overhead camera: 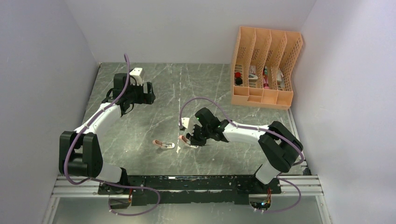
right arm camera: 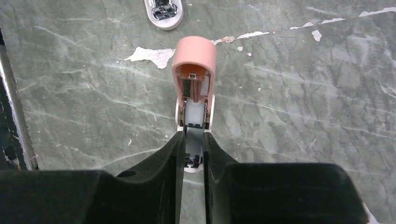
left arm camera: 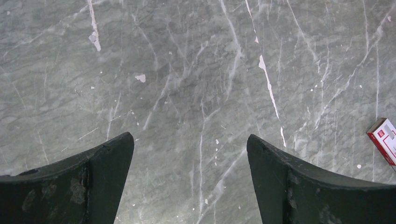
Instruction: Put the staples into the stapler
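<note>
Nearest, the right tool (right arm camera: 192, 136) stands almost closed astride a thin grey staple strip (right arm camera: 194, 142) in the open salmon-pink mini stapler (right arm camera: 194, 60) on the marbled surface (right arm camera: 303, 116), lying left-right, lid leftward; grip unclear. Farther, a red-and-white cardboard staple box (left arm camera: 384, 140) is cut off; the left tool (left arm camera: 190, 154) gapes empty.

- Tabletop (left arm camera: 187, 70): grey-green stone-look sheet, matt, white-veined, chipped and flaked in spots.
- Pink stapler (right arm camera: 194, 58): smooth salmon plastic cap with a soft sheen, bare silvery metal channel inside, white plastic base.
- Second stapler (right arm camera: 163, 11): white plastic, bright chromed metal.
- Staple box (left arm camera: 384, 140): red-and-white printed card, slightly glossy.
- Left gripper fingers (left arm camera: 93, 186), right gripper fingers (right arm camera: 149, 186): black matt plastic, the left pair scuffed.
- Desk organiser (overhead camera: 264, 70): orange perforated plastic.
</note>
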You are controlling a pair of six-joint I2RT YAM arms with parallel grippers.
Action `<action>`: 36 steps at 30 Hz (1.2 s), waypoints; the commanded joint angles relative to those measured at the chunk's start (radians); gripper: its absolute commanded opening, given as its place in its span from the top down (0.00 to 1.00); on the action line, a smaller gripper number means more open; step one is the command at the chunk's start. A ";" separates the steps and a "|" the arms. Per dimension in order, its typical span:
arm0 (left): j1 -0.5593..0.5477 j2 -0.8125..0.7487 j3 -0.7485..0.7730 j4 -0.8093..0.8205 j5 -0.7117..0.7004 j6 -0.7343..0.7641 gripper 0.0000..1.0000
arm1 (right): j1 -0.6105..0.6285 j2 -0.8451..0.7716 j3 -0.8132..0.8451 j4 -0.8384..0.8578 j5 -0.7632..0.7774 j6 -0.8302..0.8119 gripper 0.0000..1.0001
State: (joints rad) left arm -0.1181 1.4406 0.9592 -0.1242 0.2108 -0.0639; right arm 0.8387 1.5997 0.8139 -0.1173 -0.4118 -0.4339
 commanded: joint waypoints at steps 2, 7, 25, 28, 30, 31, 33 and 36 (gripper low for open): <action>0.013 0.006 0.039 0.020 0.020 -0.001 0.05 | -0.005 0.031 -0.029 0.024 -0.018 0.022 0.81; 0.012 0.006 0.039 0.019 0.018 -0.001 0.05 | -0.005 0.034 -0.027 0.018 -0.021 0.026 0.87; 0.012 0.007 0.039 0.021 0.023 -0.002 0.05 | -0.006 -0.014 0.037 -0.016 0.007 0.003 0.96; 0.012 0.006 0.039 0.020 0.022 -0.002 0.05 | -0.007 -0.024 0.050 -0.021 0.007 0.001 0.96; 0.013 0.006 0.039 0.019 0.023 -0.002 0.05 | -0.006 -0.031 0.053 -0.023 0.009 0.001 0.96; 0.012 0.006 0.039 0.020 0.024 -0.002 0.05 | -0.007 -0.035 0.054 -0.024 0.010 0.000 0.96; 0.012 0.006 0.039 0.020 0.025 -0.003 0.05 | -0.007 -0.041 0.056 -0.024 0.012 0.001 0.96; 0.012 0.005 0.039 0.021 0.027 -0.004 0.05 | -0.008 -0.045 0.052 -0.025 0.014 0.001 0.96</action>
State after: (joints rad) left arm -0.1146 1.4406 0.9592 -0.1242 0.2111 -0.0639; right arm 0.8310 1.5826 0.8509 -0.1345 -0.4038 -0.4278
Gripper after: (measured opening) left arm 0.950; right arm 0.046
